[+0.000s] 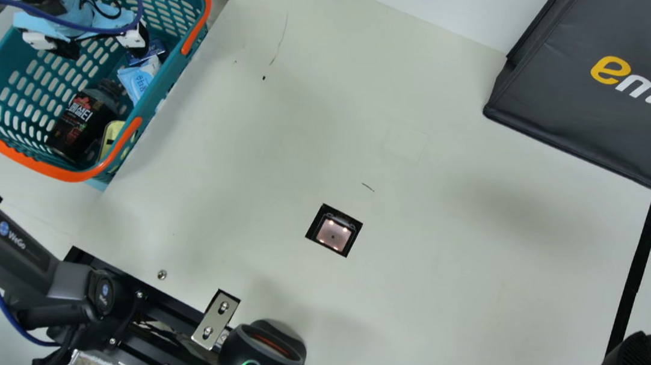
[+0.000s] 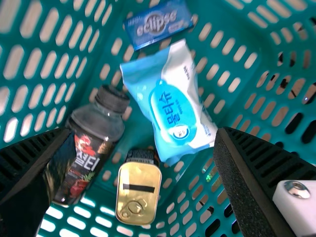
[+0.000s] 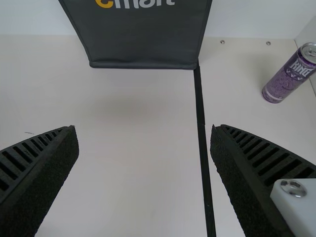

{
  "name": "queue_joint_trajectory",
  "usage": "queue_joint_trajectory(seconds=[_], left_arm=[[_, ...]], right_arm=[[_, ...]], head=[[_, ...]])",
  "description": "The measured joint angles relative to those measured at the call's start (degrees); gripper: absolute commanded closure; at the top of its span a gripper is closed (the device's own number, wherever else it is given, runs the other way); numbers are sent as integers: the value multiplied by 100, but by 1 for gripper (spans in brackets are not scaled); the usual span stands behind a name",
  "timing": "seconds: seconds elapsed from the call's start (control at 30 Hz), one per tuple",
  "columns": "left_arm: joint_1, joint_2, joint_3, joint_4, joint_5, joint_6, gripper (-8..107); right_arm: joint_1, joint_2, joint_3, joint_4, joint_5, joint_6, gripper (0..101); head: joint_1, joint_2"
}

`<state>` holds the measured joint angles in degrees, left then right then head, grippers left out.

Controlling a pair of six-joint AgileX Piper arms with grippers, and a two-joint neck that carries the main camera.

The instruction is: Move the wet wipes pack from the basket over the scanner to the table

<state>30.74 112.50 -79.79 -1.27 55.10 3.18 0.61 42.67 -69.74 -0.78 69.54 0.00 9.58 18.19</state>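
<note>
Blue-and-white plastic wipes pack [image 2: 173,106]: long axis points toward small blue packet [image 2: 158,23].
Left gripper [image 1: 104,45]: wide open, empty.
Right gripper [image 1: 636,363]: wide open, empty.

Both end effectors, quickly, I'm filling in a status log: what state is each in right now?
Left end effector: open, holding nothing, over the basket.
Right end effector: open, holding nothing, over the table.
</note>
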Motion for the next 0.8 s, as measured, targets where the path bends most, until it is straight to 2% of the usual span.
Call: queue_joint_trajectory(seconds=[0.37, 0.8], left_arm=[[56, 133, 365, -114, -103, -704, 9], [-72, 284, 796, -296, -778, -1862, 9]], right_arm=[[0, 0, 0, 0, 0, 0, 6], [0, 0, 0, 0, 6, 0, 6]], head=[[0, 9], [9, 9]])
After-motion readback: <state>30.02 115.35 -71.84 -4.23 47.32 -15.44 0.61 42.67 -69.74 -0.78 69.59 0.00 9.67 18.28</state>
